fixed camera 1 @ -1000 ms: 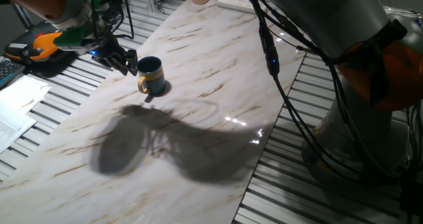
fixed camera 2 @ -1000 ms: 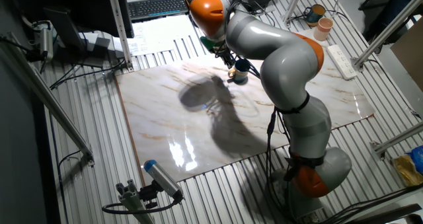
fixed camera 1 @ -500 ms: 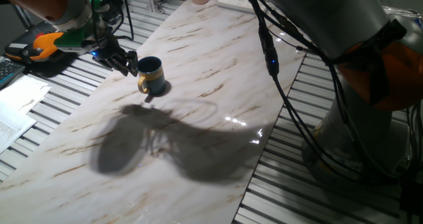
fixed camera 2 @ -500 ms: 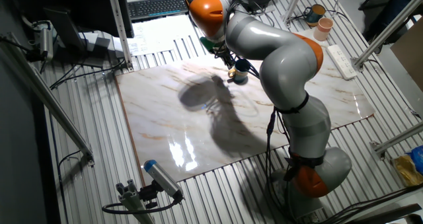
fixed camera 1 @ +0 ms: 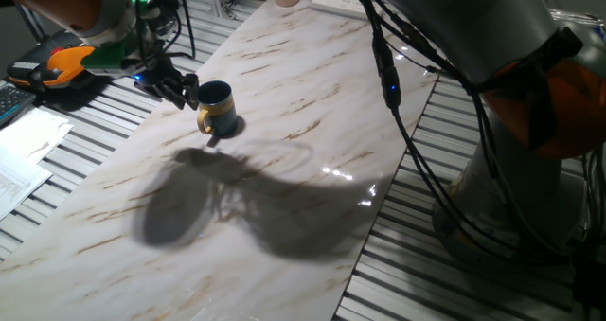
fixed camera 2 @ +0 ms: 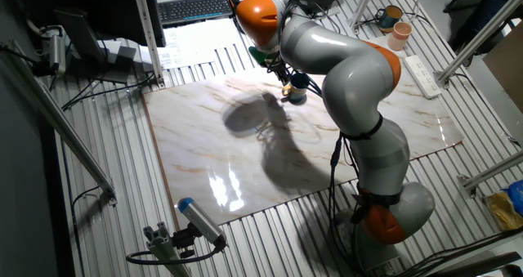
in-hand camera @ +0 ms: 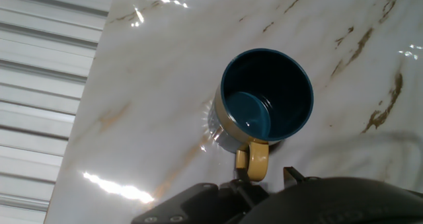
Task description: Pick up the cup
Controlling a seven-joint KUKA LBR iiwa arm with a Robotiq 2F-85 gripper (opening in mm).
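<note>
I'm on approach w/ fingers point(fixed camera 1: 180, 89) just beside the cup point(fixed camera 1: 217, 107), upright on the bench point(fixed camera 1: 312, 103), part open, holding nothing; next I'd likely straddle the rim & close.

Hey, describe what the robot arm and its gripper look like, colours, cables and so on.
The arm has smooth silver-grey rounded links with orange bands at the joints. Black cables hang in loose loops along it, one carrying a small blue light. The gripper is black with dark fingers, and a blue light glows on the wrist just above it.
</note>
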